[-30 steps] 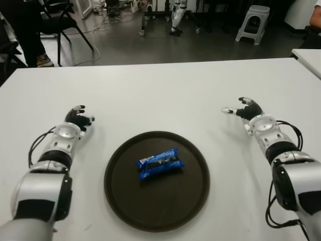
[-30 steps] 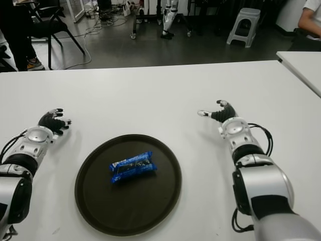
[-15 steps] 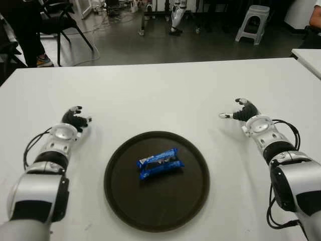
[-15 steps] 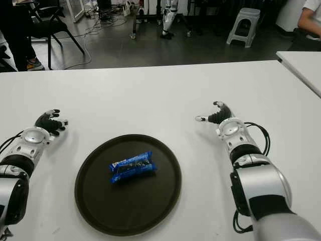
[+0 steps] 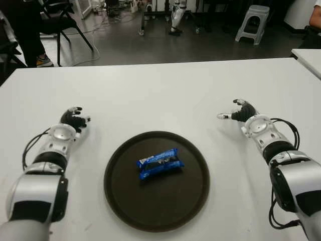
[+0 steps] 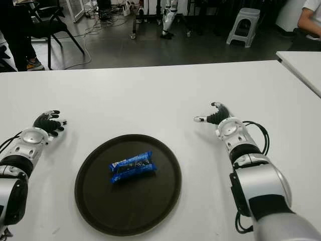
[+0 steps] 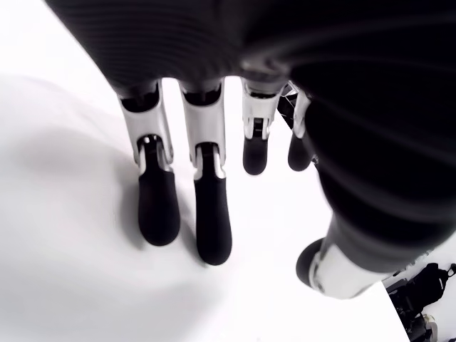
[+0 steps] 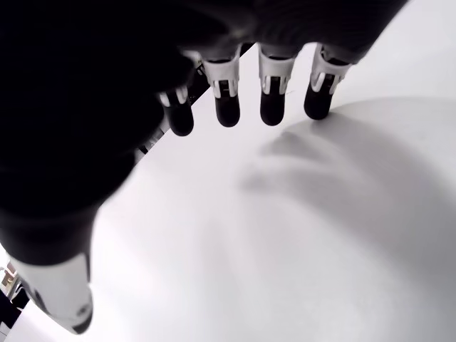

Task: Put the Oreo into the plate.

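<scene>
Oreo pack, a blue glossy wrapper with crimped ends, lay slightly tilted near the middle of the plate, well apart from both hands and roughly between them. The plate was round, dark brown and shallow, with a low raised rim and a matte surface, and it sat on the white table directly in front of the robot.

The left hand showed on the table to the left of the plate, a little farther from the robot than the plate's far rim. Its wrist view showed the black-tipped fingers extended and relaxed over the bare white tabletop, holding nothing. The silver forearm, with a black cable looped beside it, stretched forward from the lower left corner.

The right hand showed to the right of the plate, at about the same depth. Its fingers were spread loosely, with the thumb pointing inward toward the plate's side, and it gripped nothing. Its silver segmented forearm ran back toward the lower right corner, with black cabling alongside.
</scene>
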Motion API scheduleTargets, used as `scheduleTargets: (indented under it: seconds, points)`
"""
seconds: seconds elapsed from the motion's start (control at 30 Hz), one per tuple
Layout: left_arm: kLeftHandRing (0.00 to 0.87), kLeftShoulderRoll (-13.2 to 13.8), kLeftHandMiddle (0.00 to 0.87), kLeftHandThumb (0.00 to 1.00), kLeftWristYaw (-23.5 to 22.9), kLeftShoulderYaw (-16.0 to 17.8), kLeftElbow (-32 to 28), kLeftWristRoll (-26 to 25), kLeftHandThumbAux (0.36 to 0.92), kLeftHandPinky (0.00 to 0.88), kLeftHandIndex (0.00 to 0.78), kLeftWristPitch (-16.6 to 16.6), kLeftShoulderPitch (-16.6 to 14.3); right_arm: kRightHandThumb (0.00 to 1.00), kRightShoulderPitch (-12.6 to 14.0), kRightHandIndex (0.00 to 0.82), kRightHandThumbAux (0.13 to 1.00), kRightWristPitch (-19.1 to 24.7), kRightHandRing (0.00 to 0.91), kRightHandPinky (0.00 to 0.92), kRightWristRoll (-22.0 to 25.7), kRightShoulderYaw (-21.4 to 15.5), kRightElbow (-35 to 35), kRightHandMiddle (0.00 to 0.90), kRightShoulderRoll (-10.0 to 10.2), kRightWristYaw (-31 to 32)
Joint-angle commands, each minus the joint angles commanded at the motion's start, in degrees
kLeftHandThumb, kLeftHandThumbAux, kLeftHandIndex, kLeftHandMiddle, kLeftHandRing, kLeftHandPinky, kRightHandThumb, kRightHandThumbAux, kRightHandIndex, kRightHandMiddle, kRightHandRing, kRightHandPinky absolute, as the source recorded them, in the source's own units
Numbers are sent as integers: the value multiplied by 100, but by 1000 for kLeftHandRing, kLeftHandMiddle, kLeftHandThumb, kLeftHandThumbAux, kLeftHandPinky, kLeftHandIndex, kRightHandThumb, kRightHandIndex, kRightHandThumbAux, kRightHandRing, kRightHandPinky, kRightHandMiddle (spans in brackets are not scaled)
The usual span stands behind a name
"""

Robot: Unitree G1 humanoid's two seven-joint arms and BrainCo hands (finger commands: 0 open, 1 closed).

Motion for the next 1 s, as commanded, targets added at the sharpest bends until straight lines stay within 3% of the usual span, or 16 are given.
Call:
scheduleTargets:
  seconds: [0.5, 1.0]
  points:
    - [197, 1, 162, 185, -15, -28, 1, 27, 747, 231, 163, 14, -14, 0, 6, 50, 687, -31, 0, 0, 47, -31, -1, 6, -2, 55]
    - [192, -15, 163, 201, -40, 49, 8, -9, 781, 224, 160, -38, -4, 0, -1, 43, 682, -4, 0, 0, 15, -28, -4, 2, 4, -4]
